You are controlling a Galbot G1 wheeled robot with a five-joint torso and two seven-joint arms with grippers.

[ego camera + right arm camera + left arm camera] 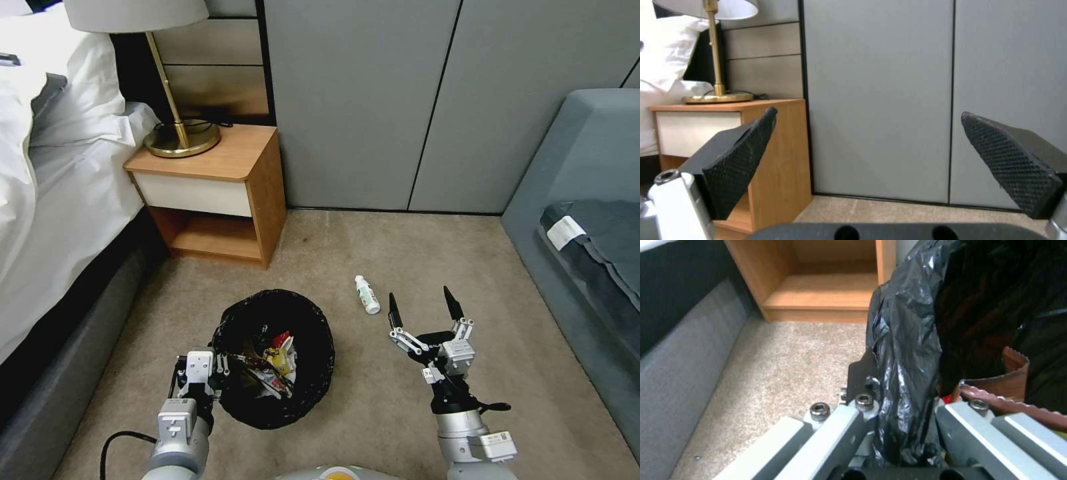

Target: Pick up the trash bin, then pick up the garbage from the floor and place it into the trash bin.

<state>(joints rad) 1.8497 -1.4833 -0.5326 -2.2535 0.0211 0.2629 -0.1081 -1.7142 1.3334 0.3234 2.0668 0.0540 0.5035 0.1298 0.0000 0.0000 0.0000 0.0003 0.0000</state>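
Note:
The trash bin [313, 320], lined with a crinkly black bag [907, 323], hangs just above the carpet at lower centre. My left gripper [221, 365] is shut on its near-left rim, with the bag's fold pinched between the fingers [902, 400]. Garbage lies inside: a red-white packet [281, 339], a yellow wrapper [277, 360] and a brown paper bag [1009, 383]. A small white bottle [367, 294] lies on the floor to the right of the bin. My right gripper [423, 300] hovers open and empty just right of the bottle, its fingers spread wide [869, 115].
A wooden nightstand [220, 193] carrying a brass lamp [181, 137] stands behind the bin on the left. The bed [53, 200] runs along the left side. A grey sofa [587, 220] borders the right. Grey wall panels [400, 100] close the back.

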